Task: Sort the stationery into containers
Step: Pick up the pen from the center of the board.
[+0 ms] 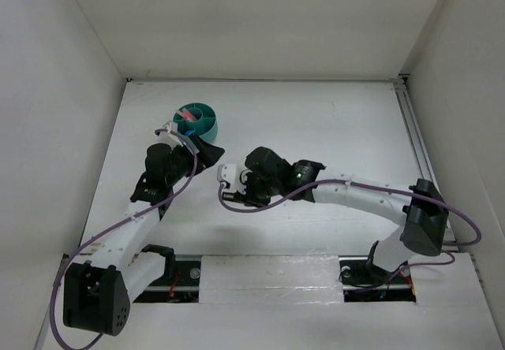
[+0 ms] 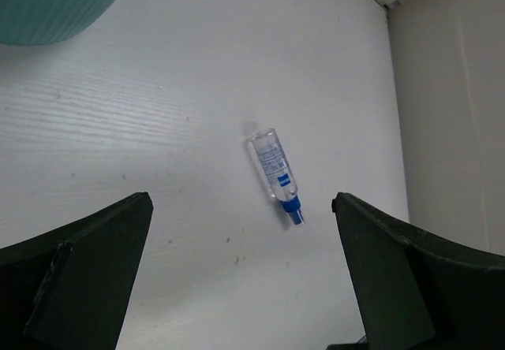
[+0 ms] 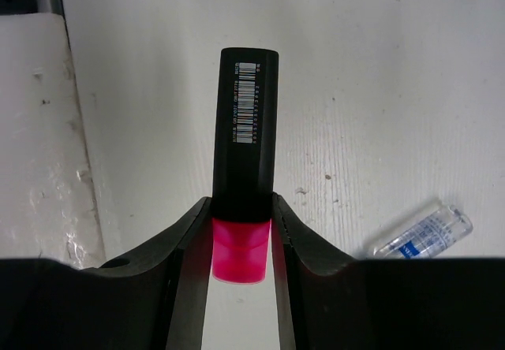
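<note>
My right gripper (image 3: 241, 240) is shut on a pink highlighter (image 3: 246, 145); its black cap sticks out ahead of the fingers and the pink end sits between them, above the table. A clear-blue tube (image 3: 422, 230) lies flat on the table just to the right of that gripper. The same tube (image 2: 276, 173) lies ahead of my left gripper (image 2: 241, 271), which is open and holds nothing. The round teal tub (image 1: 199, 120) stands at the back left, with something pink in one compartment (image 1: 188, 115). From above, the left gripper (image 1: 207, 154) is just in front of the tub and the right gripper (image 1: 230, 181) is close beside it.
White walls enclose the table on three sides. The teal tub's ribbed wall (image 2: 47, 11) is at the upper left of the left wrist view. A raised white strip (image 3: 39, 129) runs along the left edge of the right wrist view. Purple cables hang off both arms.
</note>
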Motion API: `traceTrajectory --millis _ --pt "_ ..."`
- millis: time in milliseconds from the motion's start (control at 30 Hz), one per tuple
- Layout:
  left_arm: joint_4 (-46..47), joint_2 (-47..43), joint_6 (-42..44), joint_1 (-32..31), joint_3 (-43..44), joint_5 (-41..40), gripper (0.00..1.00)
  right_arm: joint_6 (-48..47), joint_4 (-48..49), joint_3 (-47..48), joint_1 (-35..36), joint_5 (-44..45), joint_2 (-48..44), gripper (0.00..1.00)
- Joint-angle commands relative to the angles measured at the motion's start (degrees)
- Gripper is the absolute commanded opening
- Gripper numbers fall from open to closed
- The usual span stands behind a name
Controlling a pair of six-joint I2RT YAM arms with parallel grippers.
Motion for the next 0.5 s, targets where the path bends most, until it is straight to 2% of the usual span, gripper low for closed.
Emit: traceTrajectory --millis 0,100,233,300,333,467 --pt "8.1 -1.7 0.7 -0.3 -1.5 7.9 0.99 -7.5 -2.2 3.0 -5.6 -13.6 -1.5 0.00" --pt "12.0 -1.0 -0.6 -0.3 -2.0 12.7 0.99 -10.5 -2.8 3.8 -8.9 -21.6 -1.5 0.00" --pt "16.7 -0.4 -2.7 -0.8 -2.6 18.5 0.99 -14.0 -7.2 7.1 -10.9 -21.1 1.4 0.00" --pt "16.7 0.2 -3.9 -0.8 -2.6 18.5 0.99 -18.6 -10.4 9.7 -12.9 -25.9 2.7 0.00" --pt "16.7 1.3 -3.9 -0.8 -2.6 19.1 0.99 -19.5 -10.4 10.2 -13.8 -29.2 2.7 0.00" --pt "15.3 5.4 -5.4 -0.8 1.5 25.3 0.99 -20.3 -8.5 10.2 -15.0 -29.3 2.2 0.00"
